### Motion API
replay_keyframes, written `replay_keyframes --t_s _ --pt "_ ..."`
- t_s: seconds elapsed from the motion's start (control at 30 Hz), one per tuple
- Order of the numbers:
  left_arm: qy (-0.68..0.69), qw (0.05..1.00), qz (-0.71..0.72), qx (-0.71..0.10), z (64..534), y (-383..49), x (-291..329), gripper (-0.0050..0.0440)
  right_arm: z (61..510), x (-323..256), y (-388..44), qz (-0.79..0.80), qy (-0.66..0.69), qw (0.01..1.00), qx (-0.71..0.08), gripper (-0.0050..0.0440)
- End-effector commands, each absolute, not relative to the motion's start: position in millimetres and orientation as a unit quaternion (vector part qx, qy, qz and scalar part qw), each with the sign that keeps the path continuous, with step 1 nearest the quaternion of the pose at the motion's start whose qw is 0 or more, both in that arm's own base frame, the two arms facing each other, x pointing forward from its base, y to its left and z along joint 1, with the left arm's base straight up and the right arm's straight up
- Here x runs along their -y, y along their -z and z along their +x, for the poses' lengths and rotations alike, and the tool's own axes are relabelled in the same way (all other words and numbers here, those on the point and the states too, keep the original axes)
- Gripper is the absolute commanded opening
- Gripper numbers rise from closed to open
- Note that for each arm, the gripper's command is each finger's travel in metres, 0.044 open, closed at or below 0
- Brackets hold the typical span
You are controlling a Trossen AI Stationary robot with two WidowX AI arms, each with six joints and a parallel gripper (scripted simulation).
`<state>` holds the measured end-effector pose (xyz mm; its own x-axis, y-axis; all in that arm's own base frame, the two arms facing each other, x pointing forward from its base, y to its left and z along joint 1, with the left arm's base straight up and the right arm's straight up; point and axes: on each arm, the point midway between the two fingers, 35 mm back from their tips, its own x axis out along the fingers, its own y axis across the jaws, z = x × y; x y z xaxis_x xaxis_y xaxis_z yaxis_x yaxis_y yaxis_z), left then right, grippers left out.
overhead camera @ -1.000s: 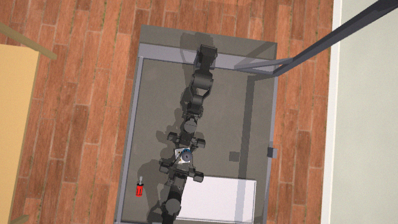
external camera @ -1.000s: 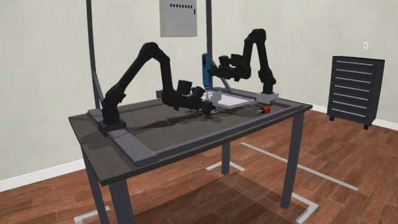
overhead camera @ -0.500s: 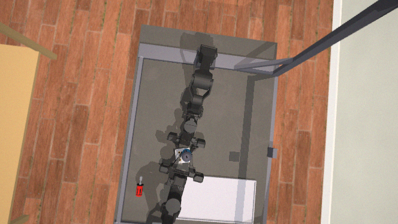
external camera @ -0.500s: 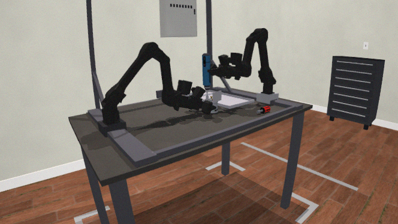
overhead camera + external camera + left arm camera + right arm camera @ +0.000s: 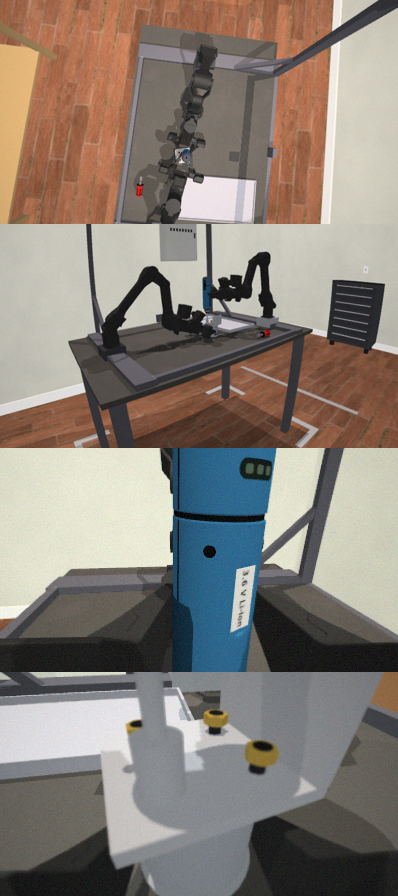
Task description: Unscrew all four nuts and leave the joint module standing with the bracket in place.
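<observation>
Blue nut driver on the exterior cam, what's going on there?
The left pincer holds the nut driver upright, its socket down at one corner of the joint module's top plate. The right pincer grips the standing module below that plate. Three nuts show on their studs; whether one is under the socket is hidden.

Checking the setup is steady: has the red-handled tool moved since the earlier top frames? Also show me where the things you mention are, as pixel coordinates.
No: the red-handled tool (image 5: 139, 190) (image 5: 265, 333) lies at the same spot beside the table's edge rail (image 5: 127, 126).
</observation>
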<state>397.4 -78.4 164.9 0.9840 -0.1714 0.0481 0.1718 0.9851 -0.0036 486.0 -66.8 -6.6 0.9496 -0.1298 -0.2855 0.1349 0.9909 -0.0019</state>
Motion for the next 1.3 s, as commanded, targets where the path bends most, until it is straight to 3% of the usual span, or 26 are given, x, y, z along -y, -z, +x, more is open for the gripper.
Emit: replay_keyframes --t_s 0.0,0.7,1.27 --pt "0.087 0.996 -0.005 0.030 396.9 -172.1 79.6 0.0161 491.7 67.7 -9.7 0.009 0.068 0.990 -0.124 0.0240" --pt "0.087 0.996 -0.004 0.025 397.8 -138.6 79.8 0.0161 491.7 67.7 -9.7 0.009 0.068 0.990 -0.124 0.0240" --pt "0.087 0.996 -0.004 0.025 397.8 -143.2 79.8 0.0161 491.7 67.7 -9.7 0.009 0.068 0.990 -0.124 0.0240"
